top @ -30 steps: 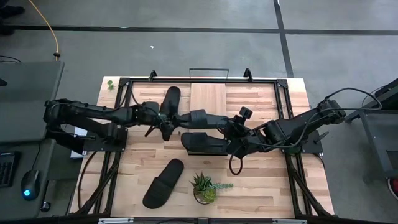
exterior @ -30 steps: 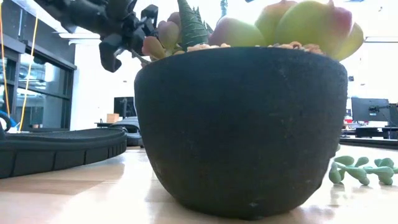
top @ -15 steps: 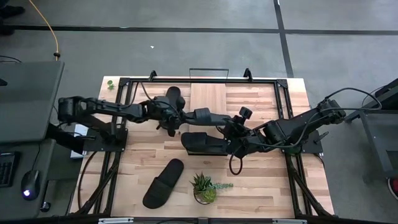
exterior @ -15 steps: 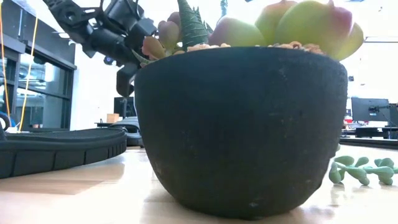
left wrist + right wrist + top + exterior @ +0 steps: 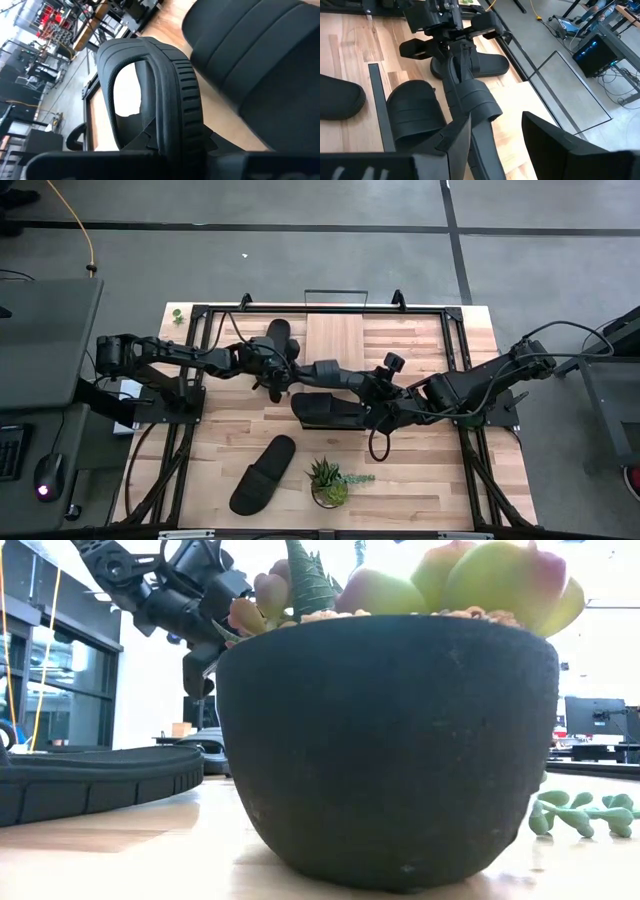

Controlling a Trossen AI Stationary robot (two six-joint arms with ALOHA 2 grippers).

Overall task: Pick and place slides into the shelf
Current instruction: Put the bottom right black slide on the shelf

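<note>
— At mid-surface (image 5: 420,480), what is held?
— One raised slide (image 5: 322,370), only the left claw closed on it, at one end; right claw (image 5: 377,388) part open, not on it.
— Others?
— One (image 5: 263,474) near the plant pot (image 5: 330,492), one mid-table, one by the shelf (image 5: 335,337) at the far edge.

Slides all black: the loose one (image 5: 263,474) near the front edge, the flat one (image 5: 330,409) mid-table, the lifted one (image 5: 322,368) with ribbed sole edge, and the one (image 5: 278,338) by the shelf (image 5: 334,335), which is pale plain wood against the striped, mixed-tone butcher-block tabletop (image 5: 420,470). Both arms are dark, almost black, same as the wire frame (image 5: 335,293) and table rails. Pot (image 5: 390,745) is matte charcoal with green and pink-tipped succulents (image 5: 490,580); floor is grey with dark lines and a yellow cable (image 5: 80,225).
</note>
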